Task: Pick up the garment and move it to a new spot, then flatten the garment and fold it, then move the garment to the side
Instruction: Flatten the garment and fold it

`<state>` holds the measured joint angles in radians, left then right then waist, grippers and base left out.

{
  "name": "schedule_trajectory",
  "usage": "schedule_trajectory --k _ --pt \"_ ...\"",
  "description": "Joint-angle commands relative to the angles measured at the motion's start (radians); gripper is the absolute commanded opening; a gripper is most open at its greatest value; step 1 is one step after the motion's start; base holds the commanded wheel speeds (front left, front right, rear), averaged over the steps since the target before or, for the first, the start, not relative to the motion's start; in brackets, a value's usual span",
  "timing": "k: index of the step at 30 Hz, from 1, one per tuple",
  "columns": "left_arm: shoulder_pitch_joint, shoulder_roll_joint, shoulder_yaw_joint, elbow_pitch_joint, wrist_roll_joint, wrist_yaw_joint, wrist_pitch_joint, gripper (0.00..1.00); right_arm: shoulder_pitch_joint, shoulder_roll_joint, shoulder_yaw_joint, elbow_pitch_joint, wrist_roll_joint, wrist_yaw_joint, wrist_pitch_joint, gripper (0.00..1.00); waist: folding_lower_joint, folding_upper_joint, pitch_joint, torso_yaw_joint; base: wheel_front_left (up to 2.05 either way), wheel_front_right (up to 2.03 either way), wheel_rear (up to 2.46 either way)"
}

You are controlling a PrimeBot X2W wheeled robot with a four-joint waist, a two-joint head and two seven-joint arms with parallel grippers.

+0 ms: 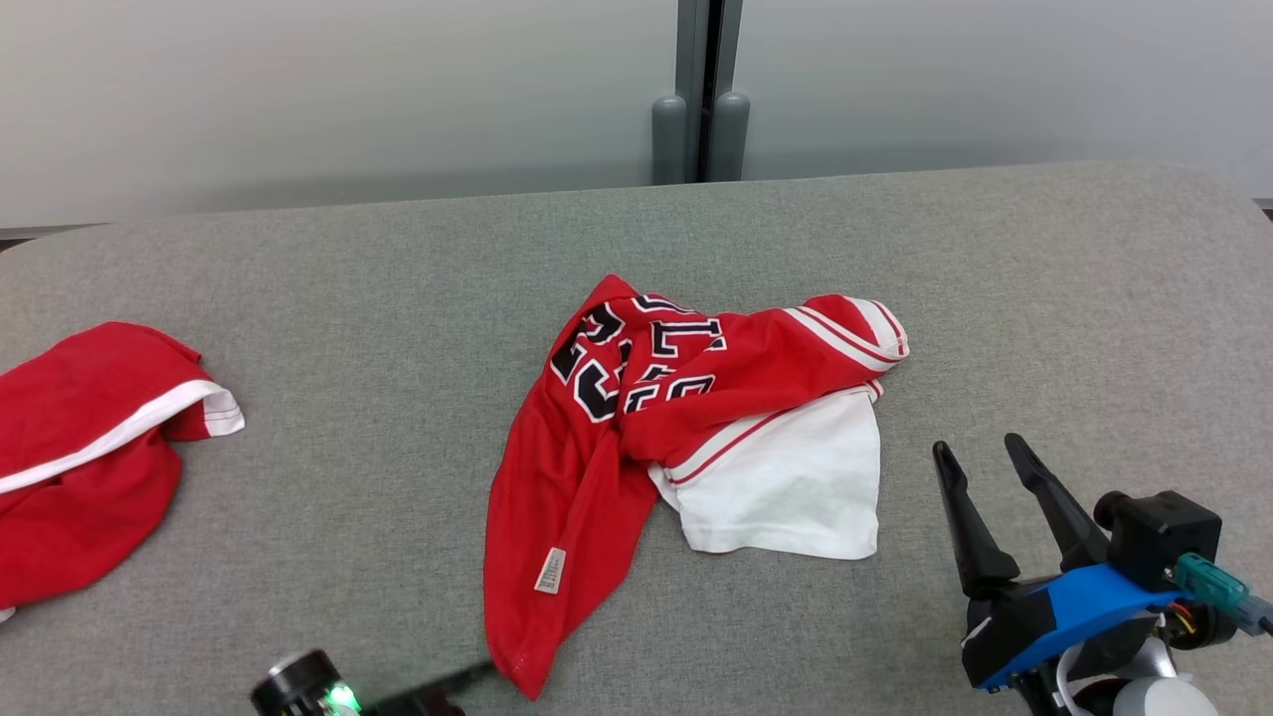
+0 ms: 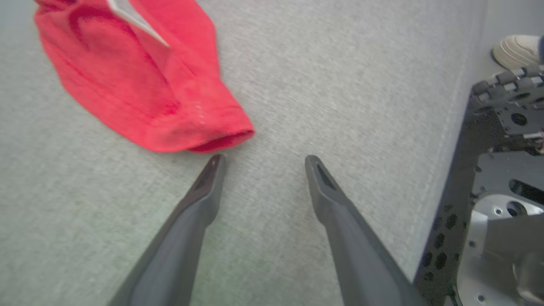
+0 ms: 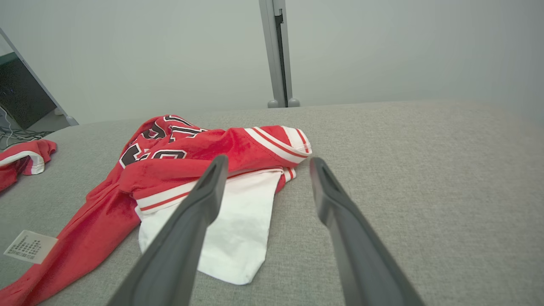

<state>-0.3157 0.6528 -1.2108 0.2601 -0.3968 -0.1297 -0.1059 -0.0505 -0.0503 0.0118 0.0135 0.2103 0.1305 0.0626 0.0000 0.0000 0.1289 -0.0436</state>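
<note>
Both left fingers (image 2: 197,204) and right fingers (image 3: 199,204) splayed empty near crumpled jersey (image 1: 567,477) on grey felt (image 1: 348,298)

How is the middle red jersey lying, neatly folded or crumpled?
Crumpled. The red jersey lies twisted in a heap on the grey table, lettering creased, white part poking out underneath.

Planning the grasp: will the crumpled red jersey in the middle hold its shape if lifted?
Probably not: the jersey lies in soft folds, so it should droop. Pushed, it would likely bunch on the cloth-covered table.
</note>
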Motion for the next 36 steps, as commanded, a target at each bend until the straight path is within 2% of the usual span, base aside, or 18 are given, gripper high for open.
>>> schedule_trajectory --k 1,6,9,12,15,17,23,29,31,34,35,36 --pt "-0.012 0.008 0.047 -0.008 -0.045 0.018 -0.020 1.00 0.010 0.000 -0.003 -0.002 0.003 0.000 -0.005 1.00 0.0000 0.0000 0.002 0.001 0.00 0.00 0.00" --pt "-0.023 0.008 0.191 -0.025 -0.183 0.116 -0.051 1.00 0.014 0.000 -0.011 0.003 0.011 0.000 -0.009 1.00 0.0000 0.0000 0.007 0.004 0.00 0.00 0.00" --pt "-0.045 -0.015 0.239 -0.013 -0.245 0.142 -0.020 1.00 0.008 0.000 -0.010 0.004 0.011 0.000 -0.007 1.00 0.0000 0.0000 0.010 0.004 0.00 0.00 0.00" --pt "-0.066 -0.046 0.275 0.013 -0.303 0.149 0.003 1.00 -0.007 0.000 -0.002 0.004 0.013 0.000 -0.001 1.00 0.0000 0.0000 0.014 -0.004 0.00 0.00 0.00" --pt "-0.083 -0.090 0.300 0.065 -0.371 0.164 0.066 1.00 -0.018 0.000 0.003 -0.001 0.015 0.000 -0.001 1.00 0.0000 0.0000 0.020 -0.013 0.00 0.00 0.00" --pt "-0.104 -0.120 0.306 0.102 -0.412 0.166 0.119 1.00 -0.021 0.000 0.003 -0.003 0.015 0.000 0.000 1.00 0.0000 0.0000 0.027 -0.019 0.00 0.00 0.00" --pt "-0.172 -0.203 0.311 0.210 -0.481 0.130 0.214 1.00 -0.029 0.000 0.008 -0.003 0.021 0.000 -0.003 1.00 0.0000 0.0000 0.049 -0.035 0.00 0.00 0.00" --pt "-0.226 -0.254 0.316 0.314 -0.520 0.144 0.295 1.00 -0.040 0.000 0.019 0.003 0.031 0.000 -0.011 1.00 0.0000 0.0000 0.066 -0.054 0.00 0.00 0.00" --pt "-0.236 -0.272 0.310 0.340 -0.534 0.134 0.327 1.00 -0.041 0.000 0.017 0.005 0.032 0.000 -0.014 1.00 0.0000 0.0000 0.069 -0.058 0.00 0.00 0.00" --pt "-0.245 -0.301 0.289 0.361 -0.551 0.093 0.371 1.00 -0.042 0.000 0.015 0.008 0.035 0.000 -0.019 1.00 0.0000 0.0000 0.073 -0.061 0.00 0.00 0.00" --pt "-0.245 -0.311 0.284 0.366 -0.557 0.079 0.383 0.95 -0.042 0.000 0.014 0.009 0.037 0.000 -0.021 1.00 0.0000 0.0000 0.074 -0.062 0.00 0.00 0.00" --pt "-0.248 -0.318 0.279 0.370 -0.561 0.068 0.388 0.56 -0.042 0.000 0.013 0.009 0.039 0.000 -0.022 1.00 0.0000 0.0000 0.074 -0.062 0.00 0.00 0.00"
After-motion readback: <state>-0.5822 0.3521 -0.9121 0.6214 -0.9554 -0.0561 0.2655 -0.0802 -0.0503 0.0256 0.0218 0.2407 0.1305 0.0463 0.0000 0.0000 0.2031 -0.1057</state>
